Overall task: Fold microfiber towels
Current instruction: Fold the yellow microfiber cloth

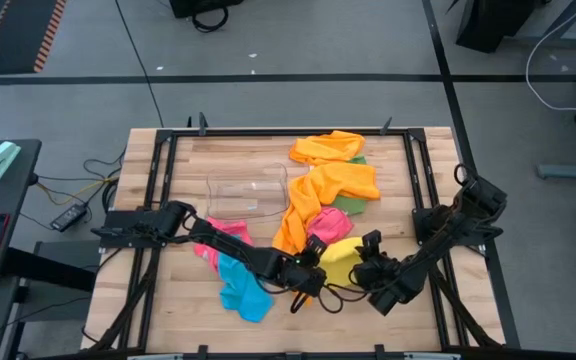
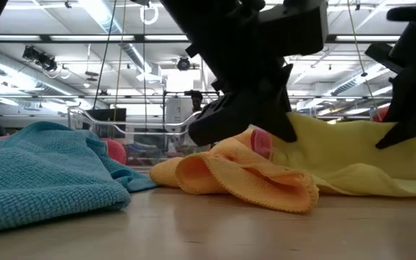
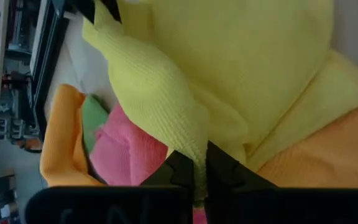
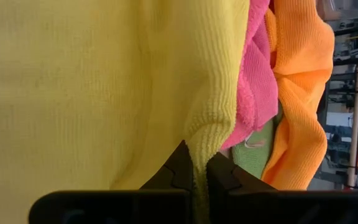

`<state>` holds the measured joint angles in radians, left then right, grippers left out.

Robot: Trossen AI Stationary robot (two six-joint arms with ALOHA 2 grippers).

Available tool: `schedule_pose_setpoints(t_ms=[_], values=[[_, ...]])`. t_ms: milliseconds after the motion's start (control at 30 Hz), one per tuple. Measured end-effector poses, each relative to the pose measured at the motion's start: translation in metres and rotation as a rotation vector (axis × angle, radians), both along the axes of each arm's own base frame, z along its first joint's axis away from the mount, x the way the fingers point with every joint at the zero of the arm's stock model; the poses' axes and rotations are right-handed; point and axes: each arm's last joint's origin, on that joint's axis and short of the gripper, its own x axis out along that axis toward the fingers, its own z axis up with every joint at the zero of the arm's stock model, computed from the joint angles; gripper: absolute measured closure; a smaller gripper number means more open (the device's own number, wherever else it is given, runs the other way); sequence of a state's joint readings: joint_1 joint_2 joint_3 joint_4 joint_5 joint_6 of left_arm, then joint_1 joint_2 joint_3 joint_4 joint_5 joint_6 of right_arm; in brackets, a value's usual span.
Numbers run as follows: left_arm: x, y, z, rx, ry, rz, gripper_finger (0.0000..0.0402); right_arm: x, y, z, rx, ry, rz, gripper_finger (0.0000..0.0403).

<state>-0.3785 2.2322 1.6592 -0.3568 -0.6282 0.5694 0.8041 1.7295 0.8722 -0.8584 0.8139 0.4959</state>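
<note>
Both grippers are clamped on the same yellow towel (image 1: 342, 255) right now, low in the centre of the high view. Left gripper (image 1: 313, 275) comes in from the left side of the frame and pinches a fold of yellow fabric between its narrow fingers (image 3: 182, 168); the left wrist view shows the cloth squeezed tight in the slot between them. Right gripper (image 1: 364, 268) reaches in from the lower right and does the same on the opposite edge, its fingers (image 4: 180, 167) nipped shut on a ridge of yellow weave.

Across the wooden table (image 1: 168, 300), the rest of the pile sits around them. A blue towel (image 1: 243, 290) lies at the lower left of the heap, under the left arm, with a pink towel (image 1: 226, 235) just above it. A long orange towel (image 1: 318, 195) drapes diagonally through the middle of the frame, a second orange one (image 1: 328, 147) bunched at the top, and a scrap of green towel (image 1: 356, 204) peeks out at the right beside it. Another pink towel (image 1: 328, 223) sits touching the yellow one's upper edge. The clear plastic bin (image 1: 247, 192) stands left of the orange towel, toward the upper middle of the table.

From the low view, blue towel fills the left foreground, an orange fold lies centre, and yellow spreads to the right beneath the dark arms.
</note>
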Motion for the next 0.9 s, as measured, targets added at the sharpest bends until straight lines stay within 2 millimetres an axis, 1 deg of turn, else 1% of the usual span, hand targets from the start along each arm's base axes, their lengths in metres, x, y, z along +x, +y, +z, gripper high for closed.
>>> schedule_pose_setpoints(t_ms=[133,200,467,567,700,900], values=[[0.001,-0.005,0.001,-0.051,-0.014,-0.031,0.0367,-0.005,0.005,0.003,0.017,-0.006,0.025,0.0385],[0.002,-0.007,-0.002,-0.094,-0.009,-0.050,0.0364,-0.006,0.006,0.003,0.027,0.011,0.035,0.0385],[0.004,-0.008,-0.010,-0.138,0.003,-0.069,0.0378,-0.006,0.010,-0.005,0.063,0.109,0.062,0.0380],[0.005,-0.011,-0.015,-0.165,0.009,-0.091,0.0377,-0.007,0.011,-0.005,0.072,0.134,0.088,0.0367],[0.007,-0.014,-0.022,-0.179,0.002,-0.104,0.0364,-0.007,0.012,-0.006,0.110,0.172,0.095,0.0339],[0.007,-0.016,-0.024,-0.187,0.006,-0.111,0.0364,-0.005,0.020,-0.007,0.208,0.173,0.104,0.0289]])
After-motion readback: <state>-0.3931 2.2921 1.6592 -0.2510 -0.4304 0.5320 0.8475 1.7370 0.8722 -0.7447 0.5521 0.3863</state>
